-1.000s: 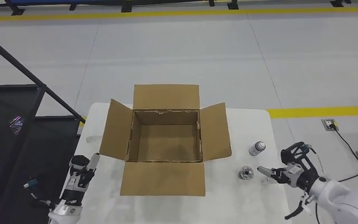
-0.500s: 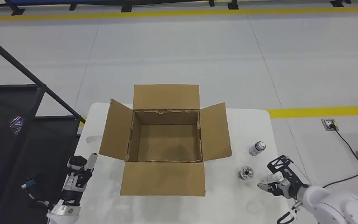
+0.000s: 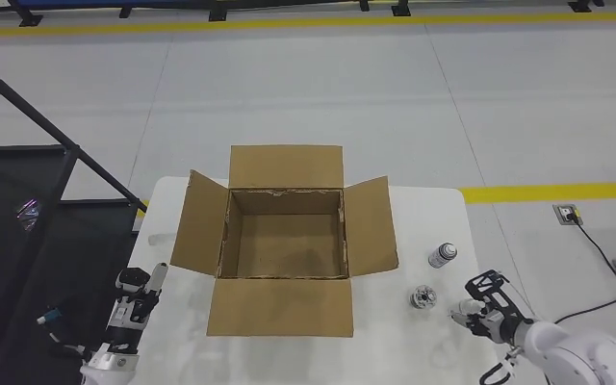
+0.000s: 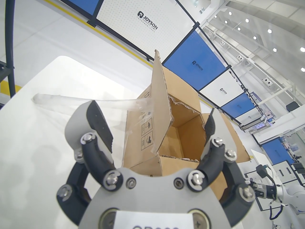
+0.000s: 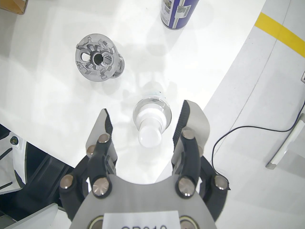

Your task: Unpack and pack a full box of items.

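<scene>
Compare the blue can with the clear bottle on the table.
The blue can is opaque with a printed label; the clear bottle is see-through with a white cap. The bottle stands inside the open right claw; the can stands apart. Both stand upright on the white table.

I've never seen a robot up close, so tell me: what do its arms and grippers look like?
The left arm and right arm are white-cased, with thin black cables beside them. The left gripper and right gripper match: two silver-grey fingers lined with black ribbed pads, black linkages fastened with shiny screws, on a grey plate bearing a white label.
</scene>
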